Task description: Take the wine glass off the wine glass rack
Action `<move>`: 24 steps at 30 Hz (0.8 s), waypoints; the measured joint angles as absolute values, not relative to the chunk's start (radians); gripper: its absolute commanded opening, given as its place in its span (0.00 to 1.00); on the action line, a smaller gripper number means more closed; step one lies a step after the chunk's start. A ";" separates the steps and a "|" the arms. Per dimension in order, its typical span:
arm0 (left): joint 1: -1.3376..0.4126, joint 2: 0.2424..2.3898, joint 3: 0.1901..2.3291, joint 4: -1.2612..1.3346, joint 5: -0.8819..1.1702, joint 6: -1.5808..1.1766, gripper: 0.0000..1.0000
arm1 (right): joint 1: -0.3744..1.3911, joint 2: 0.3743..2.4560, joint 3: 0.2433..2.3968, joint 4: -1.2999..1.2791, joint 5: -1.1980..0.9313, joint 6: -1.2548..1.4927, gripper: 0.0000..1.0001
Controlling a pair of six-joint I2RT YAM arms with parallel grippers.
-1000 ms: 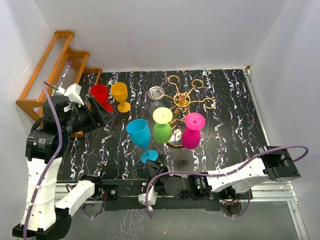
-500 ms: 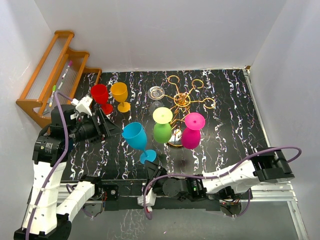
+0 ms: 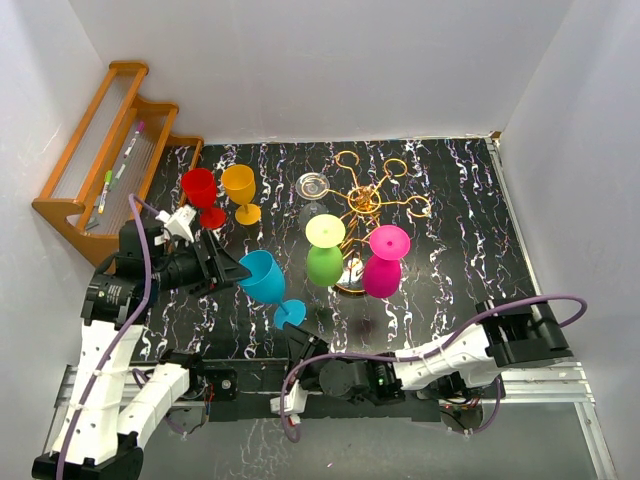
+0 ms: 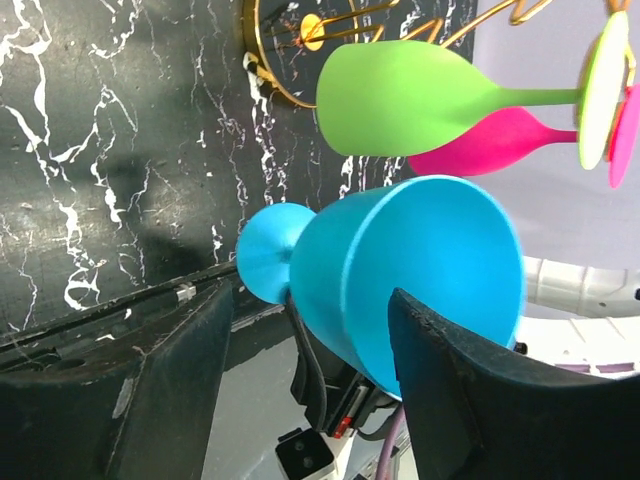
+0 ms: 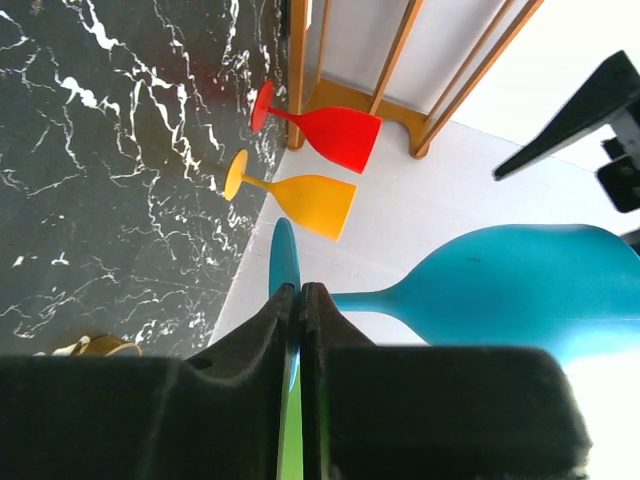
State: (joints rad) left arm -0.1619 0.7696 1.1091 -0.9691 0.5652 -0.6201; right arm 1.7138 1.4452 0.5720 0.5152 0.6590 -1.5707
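Two claws met on one blue wine glass [image 3: 262,277]. The right gripper [image 5: 293,290] had its jaws drawn almost together, with only a thin slit between them. The edge of the glass's round foot sat in that slit, so the gripper was clamped on the foot. The left gripper [image 4: 310,295] was spread wide, one finger at the bowl's mouth and the other outside its wall. In the left wrist view the right finger overlapped the bowl. Whether either finger pressed the bowl could not be told.

The glass leaned to the left, its bowl toward the left arm and its foot over the near edge of the black marbled table [image 3: 450,250]. The foot was held clear of the table. The glass was clear of the gold wine glass rack [image 3: 365,200], which stood to the right and farther back. A green glass [image 3: 324,265] and a pink glass [image 3: 382,275] hung side by side at the near side of the rack, feet uppermost. A clear glass [image 3: 313,185] was at the rack's far left.

Farther left, a red glass [image 3: 198,186] and an orange glass [image 3: 238,184] stood upright just beside each other. An orange wooden shelf [image 3: 100,150] leaned in the far left corner.
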 measured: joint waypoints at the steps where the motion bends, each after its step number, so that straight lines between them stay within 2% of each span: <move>1: -0.162 0.766 1.094 -0.967 0.566 -0.620 0.57 | 1.714 1.449 0.572 0.527 0.659 -1.581 0.08; 2: -0.162 0.762 1.077 -0.965 0.566 -0.619 0.52 | 1.714 1.453 0.572 0.535 0.660 -1.591 0.08; 4: -0.162 0.757 1.051 -0.964 0.566 -0.619 0.36 | 1.714 1.460 0.572 0.546 0.660 -1.602 0.08; 7: -0.162 0.759 1.034 -0.962 0.560 -0.612 0.01 | 1.714 1.468 0.572 0.547 0.660 -1.613 0.12; 8: -0.162 0.759 1.033 -0.962 0.551 -0.606 0.00 | 1.714 1.468 0.572 0.546 0.662 -1.615 0.16; 11: -0.162 0.764 1.033 -0.982 0.491 -0.574 0.00 | 1.714 1.468 0.572 0.554 0.699 -1.608 0.51; 13: -0.162 0.773 1.044 -1.000 0.449 -0.570 0.00 | 1.714 1.468 0.573 0.547 0.702 -1.579 0.59; 24: -0.164 0.926 1.260 -1.039 0.034 -0.491 0.00 | 1.714 1.468 0.599 0.335 0.712 -1.357 0.60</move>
